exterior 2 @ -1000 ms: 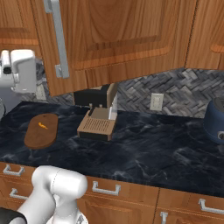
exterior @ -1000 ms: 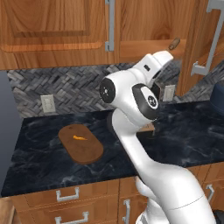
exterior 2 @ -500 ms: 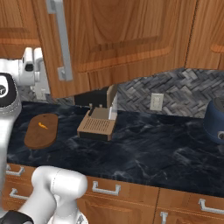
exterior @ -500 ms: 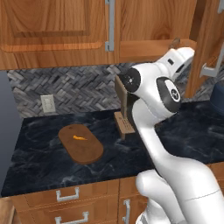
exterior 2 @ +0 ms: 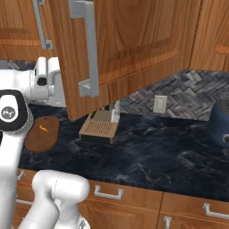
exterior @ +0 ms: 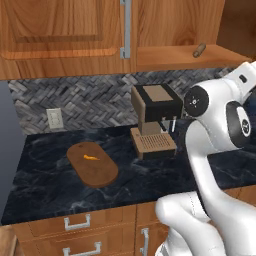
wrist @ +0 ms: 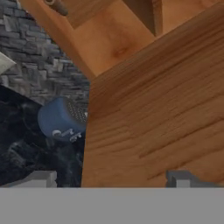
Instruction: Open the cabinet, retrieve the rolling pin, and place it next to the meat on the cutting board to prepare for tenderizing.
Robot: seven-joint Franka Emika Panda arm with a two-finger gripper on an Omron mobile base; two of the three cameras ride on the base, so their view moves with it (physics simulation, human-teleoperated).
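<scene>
The cabinet door [exterior 2: 134, 44] stands swung open, its silver handle [exterior 2: 87, 49] facing the right base camera. On the bare shelf [exterior: 185, 54] inside lies the small brown rolling pin [exterior: 199, 50], also at the hand view's top left [wrist: 56, 5]. My gripper [exterior 2: 54, 79] is open and empty beside the door's edge; in the hand view its fingertips [wrist: 40, 177] stand wide apart, the right one against the door's wood [wrist: 157, 113], the left one against the dark counter. The oval cutting board [exterior: 93, 164] lies on the counter's left with the small orange meat [exterior: 91, 157] on it.
A coffee machine [exterior: 155, 112] with a slatted tan tray [exterior: 153, 144] stands mid-counter under the shelf. A blue pot [exterior 2: 221, 123] sits at the counter's right. A wall outlet [exterior: 54, 118] is on the backsplash. Drawers [exterior: 77, 223] run below the counter.
The arm has swung right in the left base view, and the cabinet door has swung further open. The gripper has stayed open. Board and meat have not moved.
</scene>
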